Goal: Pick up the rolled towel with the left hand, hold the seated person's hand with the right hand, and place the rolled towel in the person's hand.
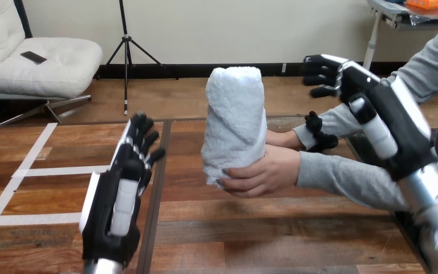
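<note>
The person's hand [262,174] holds the white rolled towel [234,108] upright; left hand [117,194] released, right hand [376,108] open and empty.

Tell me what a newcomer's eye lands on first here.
A white rolled towel stands upright at centre, gripped near its lower end by the person's nearer hand. The left robot hand hovers open to the towel's left, apart from it. The right robot hand looms large at the right, over the person's far sleeve.
</note>
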Tool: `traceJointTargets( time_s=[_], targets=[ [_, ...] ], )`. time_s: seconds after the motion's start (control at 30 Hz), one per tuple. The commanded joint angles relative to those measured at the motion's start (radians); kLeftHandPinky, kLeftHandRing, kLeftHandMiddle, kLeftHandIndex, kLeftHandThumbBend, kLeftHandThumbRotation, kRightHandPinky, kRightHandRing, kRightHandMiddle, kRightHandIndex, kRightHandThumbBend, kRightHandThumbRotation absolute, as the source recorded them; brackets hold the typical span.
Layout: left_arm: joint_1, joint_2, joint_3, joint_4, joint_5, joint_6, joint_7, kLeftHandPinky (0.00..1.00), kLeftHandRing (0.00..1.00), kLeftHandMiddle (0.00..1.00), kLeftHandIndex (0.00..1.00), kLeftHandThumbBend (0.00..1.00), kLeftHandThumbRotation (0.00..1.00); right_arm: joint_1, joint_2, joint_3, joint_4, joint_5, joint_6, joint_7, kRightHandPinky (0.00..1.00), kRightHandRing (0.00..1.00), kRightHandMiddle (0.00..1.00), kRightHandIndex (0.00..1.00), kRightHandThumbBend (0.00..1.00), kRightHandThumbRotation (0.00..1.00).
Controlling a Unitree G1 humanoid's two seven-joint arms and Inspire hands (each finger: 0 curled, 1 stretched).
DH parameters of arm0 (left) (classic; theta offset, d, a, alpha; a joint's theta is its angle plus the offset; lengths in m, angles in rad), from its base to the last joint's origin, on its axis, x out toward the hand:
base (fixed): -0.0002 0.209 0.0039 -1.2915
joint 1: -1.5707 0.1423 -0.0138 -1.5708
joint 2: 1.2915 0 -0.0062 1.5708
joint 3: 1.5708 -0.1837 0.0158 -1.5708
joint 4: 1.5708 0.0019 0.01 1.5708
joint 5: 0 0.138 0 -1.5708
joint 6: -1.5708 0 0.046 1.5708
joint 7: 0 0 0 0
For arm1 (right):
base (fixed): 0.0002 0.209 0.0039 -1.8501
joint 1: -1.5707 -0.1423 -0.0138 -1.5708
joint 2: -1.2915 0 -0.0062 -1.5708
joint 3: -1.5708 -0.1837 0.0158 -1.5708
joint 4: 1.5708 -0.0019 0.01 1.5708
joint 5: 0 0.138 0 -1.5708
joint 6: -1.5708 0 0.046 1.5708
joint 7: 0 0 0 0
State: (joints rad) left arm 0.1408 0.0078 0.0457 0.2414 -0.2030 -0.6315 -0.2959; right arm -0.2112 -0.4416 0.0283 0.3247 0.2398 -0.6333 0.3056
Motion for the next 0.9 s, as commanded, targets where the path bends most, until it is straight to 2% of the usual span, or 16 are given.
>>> traceJointTargets(
  time_s=[0.0, 0.1, 0.3, 0.47, 0.53, 0.7, 0.87],
  targets=[
    [-0.005, -0.015, -0.015, -0.145, 0.033, -0.09, 0.019, 0.81, 0.89, 0.9, 0.91, 0.81, 0.84, 0.059, 0.077, -0.022, -0.22, 0.079, 0.022, -0.013, 0.74, 0.8, 0.82, 0.8, 0.81, 1.0],
    [0.007, -0.016, -0.01, -0.164, 0.049, -0.116, 0.028, 0.8, 0.89, 0.9, 0.9, 0.8, 0.83, 0.106, 0.103, -0.01, -0.272, 0.094, 0.037, -0.014, 0.71, 0.8, 0.82, 0.8, 0.83, 1.0],
    [0.025, -0.017, -0.011, -0.189, 0.05, -0.132, 0.035, 0.78, 0.87, 0.89, 0.89, 0.77, 0.82, 0.171, 0.135, 0.003, -0.351, 0.109, 0.079, -0.011, 0.75, 0.83, 0.84, 0.83, 0.86, 1.0],
    [0.039, -0.015, -0.013, -0.212, 0.042, -0.137, 0.038, 0.79, 0.86, 0.87, 0.88, 0.76, 0.82, 0.226, 0.169, 0.019, -0.415, 0.12, 0.111, -0.01, 0.81, 0.85, 0.86, 0.84, 0.89, 1.0],
    [0.042, -0.015, -0.013, -0.216, 0.04, -0.145, 0.038, 0.79, 0.85, 0.86, 0.88, 0.76, 0.81, 0.247, 0.185, 0.027, -0.434, 0.124, 0.115, -0.003, 0.87, 0.87, 0.87, 0.85, 0.89, 1.0],
    [0.045, -0.014, -0.009, -0.216, 0.048, -0.169, 0.044, 0.78, 0.83, 0.84, 0.86, 0.74, 0.8, 0.292, 0.217, 0.043, -0.469, 0.123, 0.127, 0.006, 0.97, 0.9, 0.89, 0.88, 0.86, 1.0],
    [0.045, -0.009, -0.006, -0.208, 0.059, -0.192, 0.05, 0.76, 0.82, 0.83, 0.85, 0.74, 0.8, 0.329, 0.253, 0.062, -0.482, 0.116, 0.121, 0.015, 0.99, 0.92, 0.9, 0.89, 0.83, 1.0]
  ],
)
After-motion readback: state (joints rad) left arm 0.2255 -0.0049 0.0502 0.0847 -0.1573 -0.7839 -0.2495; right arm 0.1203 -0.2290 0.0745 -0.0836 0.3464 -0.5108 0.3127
